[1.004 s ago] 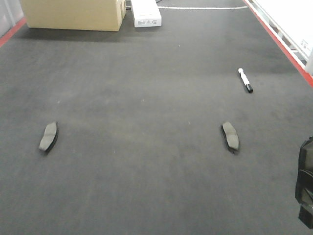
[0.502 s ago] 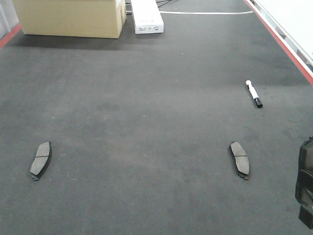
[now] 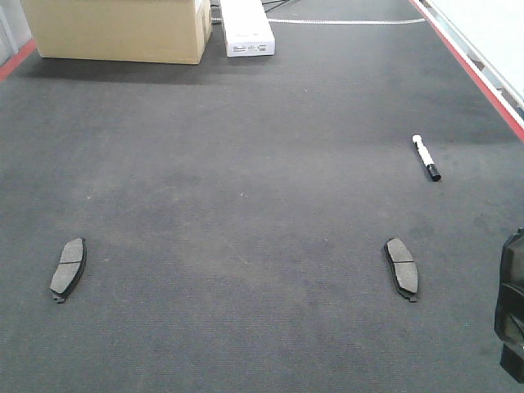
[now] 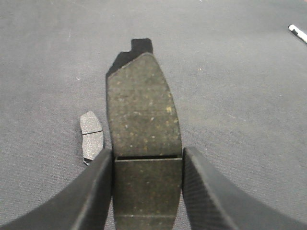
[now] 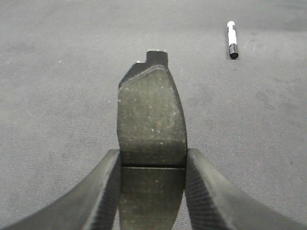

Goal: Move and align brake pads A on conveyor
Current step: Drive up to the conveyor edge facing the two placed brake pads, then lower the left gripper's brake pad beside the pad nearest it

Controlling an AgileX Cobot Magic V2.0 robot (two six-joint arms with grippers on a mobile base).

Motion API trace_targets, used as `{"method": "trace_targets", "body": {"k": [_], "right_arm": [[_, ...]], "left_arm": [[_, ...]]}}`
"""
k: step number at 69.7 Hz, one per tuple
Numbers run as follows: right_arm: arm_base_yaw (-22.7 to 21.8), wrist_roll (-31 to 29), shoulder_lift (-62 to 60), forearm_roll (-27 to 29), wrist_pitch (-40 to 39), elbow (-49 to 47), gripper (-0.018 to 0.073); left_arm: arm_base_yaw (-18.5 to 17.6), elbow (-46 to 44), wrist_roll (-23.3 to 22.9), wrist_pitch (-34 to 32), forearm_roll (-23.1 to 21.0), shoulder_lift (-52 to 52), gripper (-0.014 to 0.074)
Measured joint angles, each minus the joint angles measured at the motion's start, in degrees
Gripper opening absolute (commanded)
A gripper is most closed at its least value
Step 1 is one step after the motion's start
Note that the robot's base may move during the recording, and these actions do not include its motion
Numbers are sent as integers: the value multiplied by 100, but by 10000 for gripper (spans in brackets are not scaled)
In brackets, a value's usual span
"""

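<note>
Two brake pads A lie flat on the dark conveyor [image 3: 246,205]: one near left [image 3: 68,268], one near right [image 3: 402,268]. Above the belt, my left gripper [image 4: 147,158] is shut on a third brake pad [image 4: 141,110], gripping its sides with the friction face up. The near-left pad [image 4: 91,136] shows on the belt just left of the held one. Over bare belt, my right gripper [image 5: 152,155] is shut on a fourth pad [image 5: 151,115] in the same way. Neither held pad shows in the front view.
A black-and-white marker pen [image 3: 426,157] lies on the belt at the right, and the right wrist view shows the pen [image 5: 231,39] ahead to the right. A cardboard box [image 3: 115,29] and a white box [image 3: 246,29] stand at the far end. Red strip [image 3: 483,78] along the right edge. Dark arm part [image 3: 512,327] at the right border.
From one second ago to half a second ago, the pads, pen and boxes all shifted nearer in the front view. Since then nothing has moved.
</note>
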Motion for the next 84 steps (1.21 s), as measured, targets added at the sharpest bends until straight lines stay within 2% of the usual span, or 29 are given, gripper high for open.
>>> {"method": "trace_targets", "body": {"k": [43,55,65,74,84], "right_arm": [[0,0,0,0,0,0,-1],[0,0,0,0,0,0,-1],[0,0,0,0,0,0,-1],[0,0,0,0,0,0,-1],[0,0,0,0,0,0,-1]], "left_arm": [[0,0,0,9,-20,0,10],[0,-19,0,125,-395,42,10],[0,-452,297,-42,-770,702,10],[0,-1009,721,-154,-842,1746,11],[0,-1509,774,-339,-859,3070,13]]}}
